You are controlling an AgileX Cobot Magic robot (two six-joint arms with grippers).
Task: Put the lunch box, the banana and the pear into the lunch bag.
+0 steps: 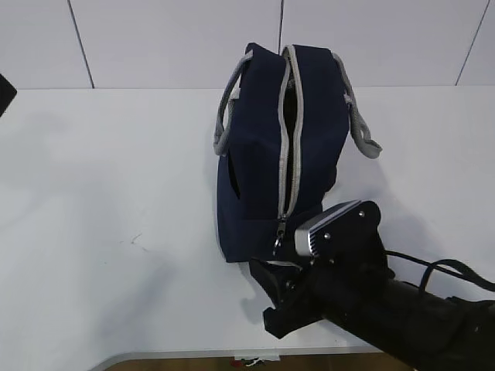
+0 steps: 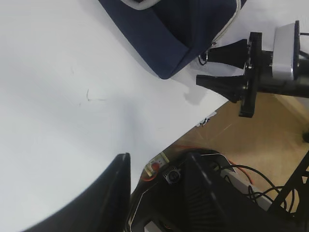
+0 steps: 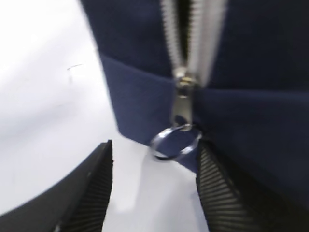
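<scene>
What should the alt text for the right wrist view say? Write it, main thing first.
The open right gripper has a black ribbed finger on each side of the metal ring pull of a grey zipper, without gripping it. The zipper runs up the navy lunch bag, which sits on a white table.

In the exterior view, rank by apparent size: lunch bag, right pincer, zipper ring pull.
1. lunch bag
2. right pincer, though being nearer the camera enlarges it
3. ring pull, smallest
</scene>
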